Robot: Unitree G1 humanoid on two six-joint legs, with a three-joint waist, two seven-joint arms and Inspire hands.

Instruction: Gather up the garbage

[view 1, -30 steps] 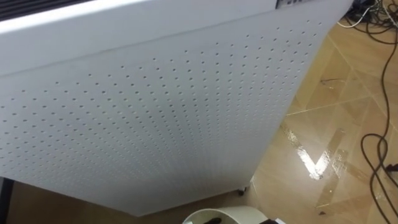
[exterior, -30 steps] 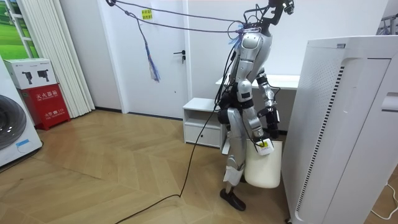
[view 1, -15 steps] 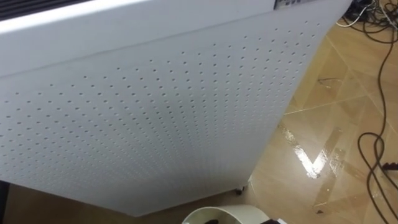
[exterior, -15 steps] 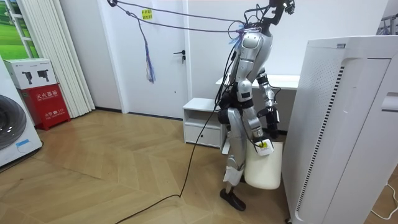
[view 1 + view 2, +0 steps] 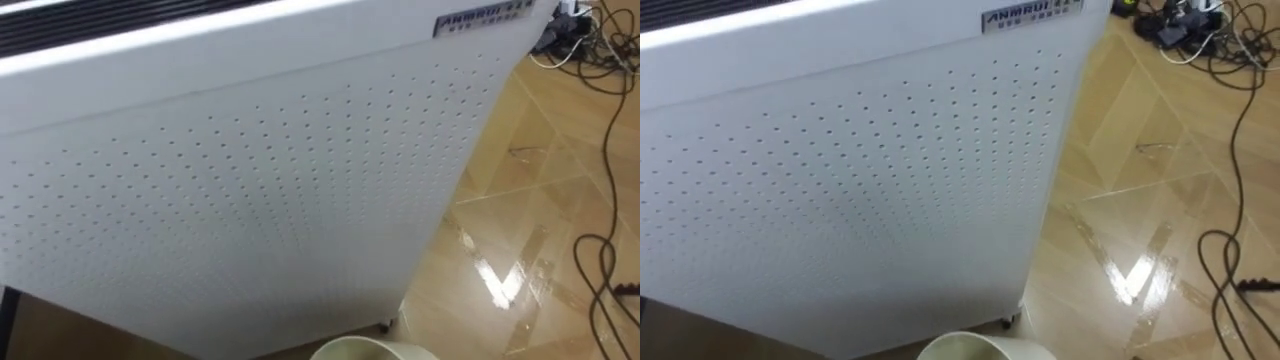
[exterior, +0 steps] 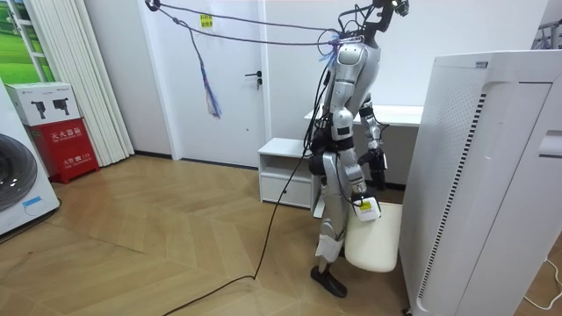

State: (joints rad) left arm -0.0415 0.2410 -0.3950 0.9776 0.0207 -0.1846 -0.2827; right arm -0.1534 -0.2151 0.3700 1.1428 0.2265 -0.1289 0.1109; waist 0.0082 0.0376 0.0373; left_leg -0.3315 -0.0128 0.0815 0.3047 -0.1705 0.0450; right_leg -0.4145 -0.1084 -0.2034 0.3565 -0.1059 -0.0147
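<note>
A cream waste bin (image 6: 373, 239) stands on the wood floor between me and a tall white appliance. The arc of its rim (image 5: 375, 348) shows at the bottom edge of the left eye view. In the room view my right hand (image 6: 360, 197) hangs at the bin's top edge, on the side nearer the camera; its fingers are too small to read. My left hand (image 6: 378, 163) is a dark shape behind it, higher up beside my hip. I see no piece of garbage.
The tall white perforated appliance (image 5: 250, 190) stands right in front of me, close to the bin. Black cables (image 5: 600, 280) trail over the glossy floor to my right. A low white cabinet (image 6: 285, 171) and a white desk (image 6: 399, 114) stand behind me.
In the room view I have straightened a little and my right hand is still at the bin's top edge. The eye view has shifted upward, so the dark shapes at the rim have left the picture.
</note>
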